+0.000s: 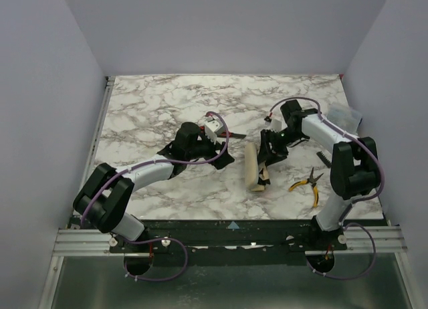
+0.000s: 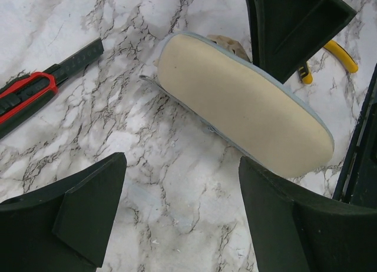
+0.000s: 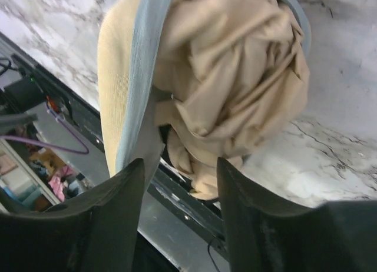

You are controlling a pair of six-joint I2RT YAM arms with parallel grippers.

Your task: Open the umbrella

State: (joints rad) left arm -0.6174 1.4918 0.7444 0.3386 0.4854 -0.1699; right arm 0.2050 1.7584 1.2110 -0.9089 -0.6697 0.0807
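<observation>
Jaws spread wide, the left gripper point(image 2: 182, 189) is hanging over the marble table point(image 1: 167, 108) just beside the umbrella point(image 1: 252, 165), which is lying mid-table between both arms. The right gripper point(image 3: 179, 166) is straddling its bunched tan fabric; whether it is pinching, I cannot tell.

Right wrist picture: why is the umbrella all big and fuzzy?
Right wrist view: the umbrella sits very close to the lens, so its tan folds fill the frame and look soft. Left wrist view: it is sharper, evenly lit. Top view: small, clear, with soft shadows.
</observation>
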